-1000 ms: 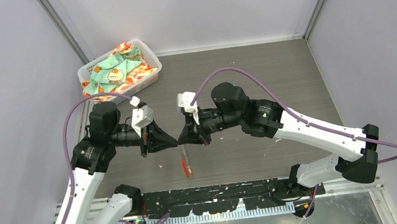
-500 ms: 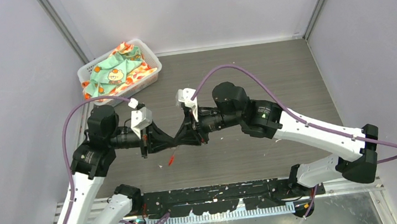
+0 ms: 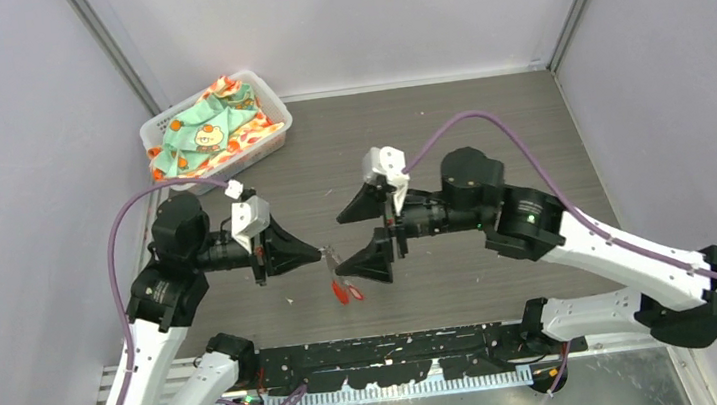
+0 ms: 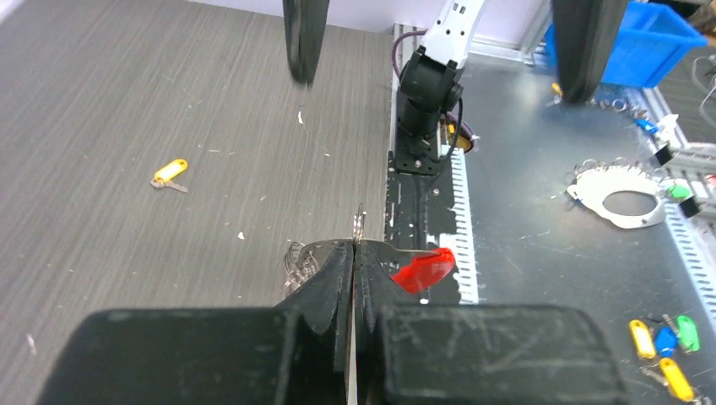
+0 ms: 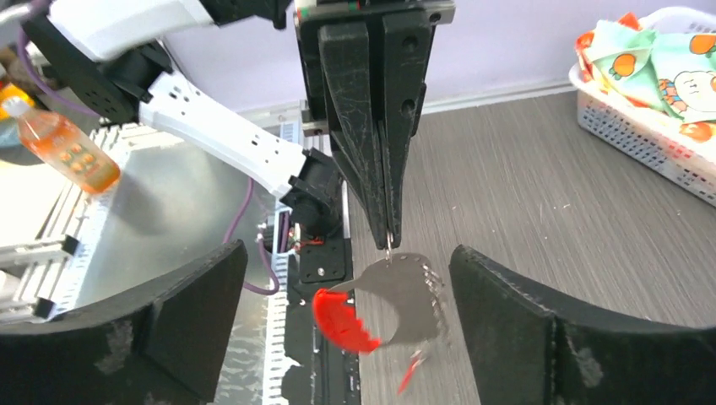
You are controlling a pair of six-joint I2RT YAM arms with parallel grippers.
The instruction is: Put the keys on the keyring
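My left gripper [image 3: 318,255] is shut on the top of the keyring [image 3: 342,287], which hangs just below its tips above the table's near middle. In the right wrist view the keyring [image 5: 404,295] dangles from the left fingertips [image 5: 388,228] as a silvery loop with a red crescent [image 5: 342,325]. A small blurred red key [image 5: 411,371] hangs at its lower end. My right gripper [image 3: 360,234] stands wide open facing the left one, its fingers on either side of the ring without touching it. A yellow key [image 4: 169,175] lies flat on the table.
A white basket [image 3: 268,144] full of printed cloth sits at the back left. The black rail [image 3: 390,345] with both arm bases runs along the near edge. Off the table lie a blue bin [image 4: 654,38], loose key tags [image 4: 660,346] and an orange bottle [image 5: 59,143].
The right gripper has opened wide and drawn back to the right. The keyring now hangs from the left gripper alone and swings.
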